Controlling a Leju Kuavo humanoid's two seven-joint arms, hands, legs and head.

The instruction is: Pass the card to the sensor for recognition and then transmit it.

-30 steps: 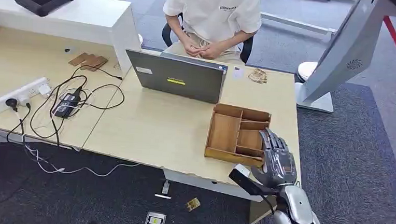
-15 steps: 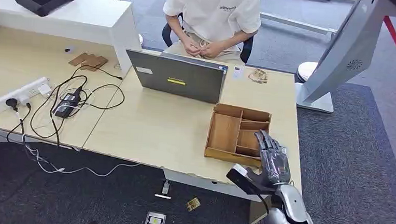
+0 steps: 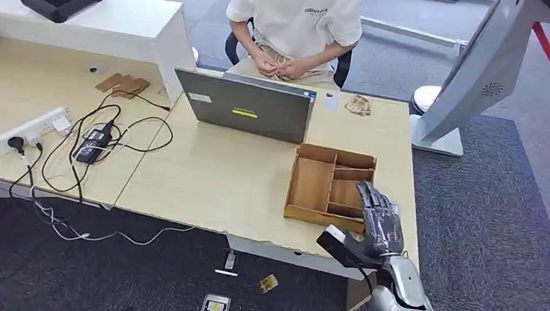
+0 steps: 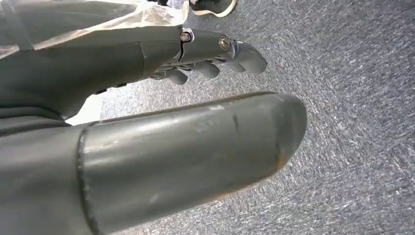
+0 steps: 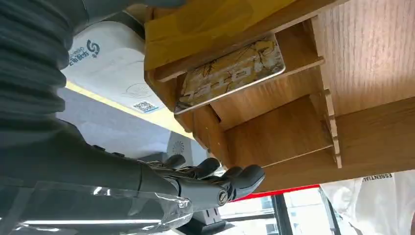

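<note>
On the pale desk [image 3: 206,180] in the head view, the right hand [image 3: 378,221] has sunk a little beside the wooden tray [image 3: 312,186], open and empty, while its wrist view shows the card [image 5: 230,73] lying in a tray slot, not yet picked, and the left hand [image 4: 147,112] hangs empty over carpet.

Tray [image 3: 312,184] – bare matt wood; card [image 5: 230,73] glossy; carpet [image 4: 352,98] – coarse grey weave.

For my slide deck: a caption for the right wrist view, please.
Right hand, fingers apart and empty, beside the wooden tray whose compartment holds the patterned card.
</note>
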